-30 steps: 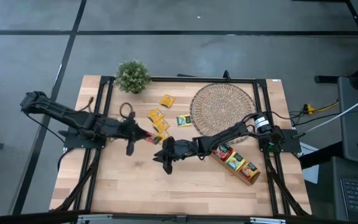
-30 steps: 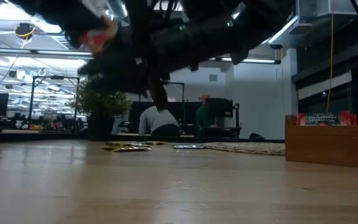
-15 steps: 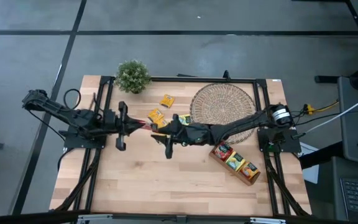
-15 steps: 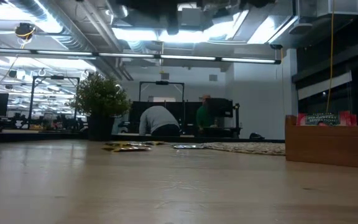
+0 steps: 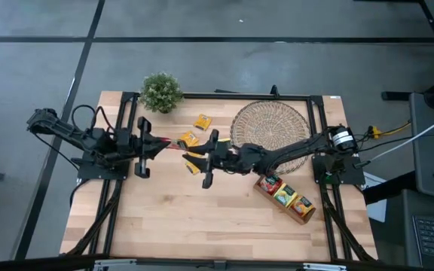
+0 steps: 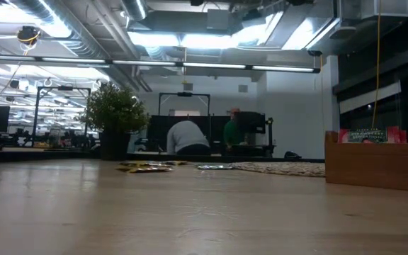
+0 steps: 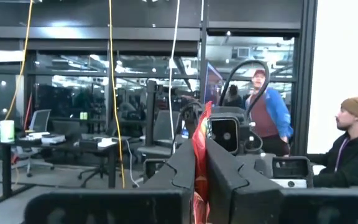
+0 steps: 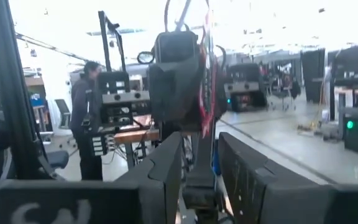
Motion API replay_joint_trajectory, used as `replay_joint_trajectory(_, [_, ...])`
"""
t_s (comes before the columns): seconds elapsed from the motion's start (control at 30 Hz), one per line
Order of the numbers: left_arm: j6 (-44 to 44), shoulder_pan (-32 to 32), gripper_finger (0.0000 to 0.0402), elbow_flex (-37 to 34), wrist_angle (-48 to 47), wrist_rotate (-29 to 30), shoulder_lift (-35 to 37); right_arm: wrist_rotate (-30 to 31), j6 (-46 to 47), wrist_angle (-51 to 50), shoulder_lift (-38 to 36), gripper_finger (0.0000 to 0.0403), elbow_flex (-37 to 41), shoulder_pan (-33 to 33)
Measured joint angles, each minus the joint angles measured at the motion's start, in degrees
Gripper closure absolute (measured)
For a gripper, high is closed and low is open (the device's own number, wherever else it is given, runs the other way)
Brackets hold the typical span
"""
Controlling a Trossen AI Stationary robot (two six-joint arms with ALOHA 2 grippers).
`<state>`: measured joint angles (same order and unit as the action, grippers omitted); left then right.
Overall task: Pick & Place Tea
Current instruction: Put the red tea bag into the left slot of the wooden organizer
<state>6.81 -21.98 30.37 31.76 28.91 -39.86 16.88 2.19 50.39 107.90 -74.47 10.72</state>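
From above, the two arms meet nose to nose over the left-centre of the wooden table point(image 5: 202, 226). The left gripper point(image 5: 164, 144) points toward the right gripper point(image 5: 196, 153), and a red tea sachet point(image 5: 173, 144) sits pinched at the left one's tip, in the gap between the two. Loose yellow sachets point(image 5: 203, 121) lie on the wood near the grippers, with more partly hidden under the right arm. The round woven mat point(image 5: 270, 128) lies toward the far right of the table, the potted plant point(image 5: 161, 92) stands at the far left corner, and the long wooden tray point(image 5: 286, 197) holding more tea rests near the right arm's base.

At table height, both arms are out of the picture. Flat sachets point(image 6: 146, 167) lie far back on the wood, the mat's edge point(image 6: 282, 168) beside them, the plant point(image 6: 115, 120) behind, and the tray point(image 6: 377, 166) at the right (red packets stand up out of it). Two people point(image 6: 186, 138) are in the room beyond.

The left wrist camera shows its own fingers point(image 7: 179, 171) closed flat on the red sachet point(image 7: 201, 140), held upright, with the other gripper facing it just behind.

The right wrist camera shows its fingers point(image 8: 163, 168) parted with nothing between them; the sachet point(image 8: 209, 81) hangs edge-on from the opposite gripper ahead.
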Motion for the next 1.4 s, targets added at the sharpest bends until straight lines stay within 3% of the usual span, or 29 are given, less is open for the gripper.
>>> replay_joint_trajectory(0.43, [0.0, 0.0, 0.0388, 0.0, 0.18, -0.48, -0.04, 0.0, -1.48, 3.51, 0.0, 0.0297, 0.01, 0.0])
replay_joint_trajectory(0.57, [0.0, 0.0, 0.0388, 0.0, 0.19, -0.48, -0.44, 0.0, -2.9, 4.33, 0.0, 0.0327, 0.01, 0.0])
replay_joint_trajectory(0.73, [0.0, 0.0, 0.0388, 0.0, 0.25, -0.47, -1.41, 0.0, -2.79, 4.06, 0.0, 0.0392, 0.01, 0.0])
replay_joint_trajectory(0.97, [-0.04, 0.0, 0.0381, 0.0, 0.23, -0.42, -1.64, 0.0, -2.4, 3.39, 0.0, 0.0397, 0.03, 0.02])
replay_joint_trajectory(1.4, [-2.75, -0.04, 0.0319, 0.0, -6.16, -1.81, -1.57, 0.0, 7.32, -11.81, -1.0, 0.0399, 0.05, 0.59])
